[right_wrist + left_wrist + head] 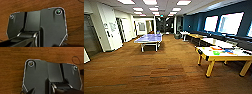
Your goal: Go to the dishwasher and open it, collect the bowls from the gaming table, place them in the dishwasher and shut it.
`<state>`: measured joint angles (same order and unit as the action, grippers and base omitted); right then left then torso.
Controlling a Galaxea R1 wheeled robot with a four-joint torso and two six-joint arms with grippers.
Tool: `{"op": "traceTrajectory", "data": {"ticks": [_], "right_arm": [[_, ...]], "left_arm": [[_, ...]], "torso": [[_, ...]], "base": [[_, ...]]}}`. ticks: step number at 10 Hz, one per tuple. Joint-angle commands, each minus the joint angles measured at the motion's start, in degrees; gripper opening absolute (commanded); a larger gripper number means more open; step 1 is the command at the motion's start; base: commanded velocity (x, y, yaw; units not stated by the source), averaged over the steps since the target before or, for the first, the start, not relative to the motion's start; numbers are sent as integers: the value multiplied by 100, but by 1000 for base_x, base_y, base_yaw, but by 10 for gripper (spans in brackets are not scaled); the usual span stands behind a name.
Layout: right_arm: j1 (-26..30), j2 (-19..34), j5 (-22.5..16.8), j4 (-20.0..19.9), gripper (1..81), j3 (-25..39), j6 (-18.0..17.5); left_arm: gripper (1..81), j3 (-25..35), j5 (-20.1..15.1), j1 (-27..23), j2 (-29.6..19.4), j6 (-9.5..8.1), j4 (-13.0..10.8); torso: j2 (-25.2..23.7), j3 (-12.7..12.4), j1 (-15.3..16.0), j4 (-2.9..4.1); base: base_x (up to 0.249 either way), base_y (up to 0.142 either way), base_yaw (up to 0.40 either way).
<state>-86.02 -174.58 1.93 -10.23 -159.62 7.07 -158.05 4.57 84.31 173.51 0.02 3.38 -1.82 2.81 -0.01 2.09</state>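
The gaming table [209, 51] stands at the right in the head view, with a white top, a yellow edge and yellow legs. Colourful flat pieces lie on it. Among them is a bright green patch [216, 52] that looks like one of the bowls, but its shape is too blurred to tell. The dishwasher is out of view. Both wrist views look down on brown carpet [12, 59] past the robot's dark plate. Whether either gripper is open or shut cannot be told.
A blue table-tennis table [149, 38] stands ahead, left of centre. More white-topped tables [214, 41] line the dark blue window wall on the right. White walls and doorways [121, 30] run along the left. Brown carpet [159, 70] stretches from me to the gaming table.
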Motion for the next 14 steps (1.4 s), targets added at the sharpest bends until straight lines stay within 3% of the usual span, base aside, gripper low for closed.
{"op": "traceTrajectory", "data": {"ticks": [1, 14], "right_arm": [[300, 0, -298, 3, 811, 11, 14], [291, 0, -298, 3, 811, 11, 14]], "left_arm": [[811, -15, -264, -340, -18, 33, -39], [811, -15, -273, -332, 0, 33, -48]], "torso": [[0, 0, 1, 0], [0, 0, 1, 0]], "base": [[227, 0, 0], [227, -5, 0]]}}
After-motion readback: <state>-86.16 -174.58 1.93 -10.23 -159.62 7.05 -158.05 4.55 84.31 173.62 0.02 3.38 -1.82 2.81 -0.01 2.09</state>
